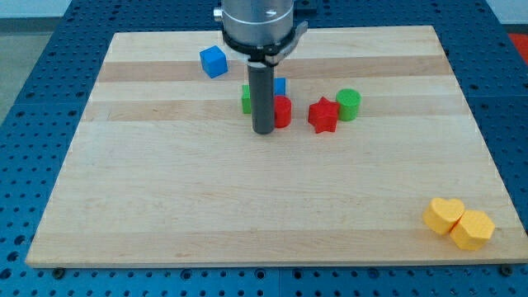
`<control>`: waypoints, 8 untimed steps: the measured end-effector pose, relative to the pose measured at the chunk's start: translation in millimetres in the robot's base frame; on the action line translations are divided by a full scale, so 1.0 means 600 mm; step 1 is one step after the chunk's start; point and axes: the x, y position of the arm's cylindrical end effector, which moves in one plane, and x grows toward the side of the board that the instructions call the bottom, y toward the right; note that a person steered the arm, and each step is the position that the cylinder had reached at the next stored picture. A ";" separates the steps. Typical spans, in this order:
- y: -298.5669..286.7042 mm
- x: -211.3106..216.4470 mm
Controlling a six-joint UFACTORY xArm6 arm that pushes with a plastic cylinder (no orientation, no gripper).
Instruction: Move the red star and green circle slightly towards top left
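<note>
On your counter (165,206), a blue cube (213,61) sits at eleven o'clock. My tip (264,130) stands centre, hiding parts of a green block (246,98), another blue block (280,86) and a red block (282,112). At its three o'clock: red star (322,115) touching green circle (348,104). Two yellow blocks (459,222) lie at four o'clock. No claw shows.

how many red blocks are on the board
2. The red star sits just left of the green circle; another red block, shape unclear, is partly hidden behind my tip. The rod may hide more.
</note>
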 end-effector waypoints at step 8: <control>0.255 -0.013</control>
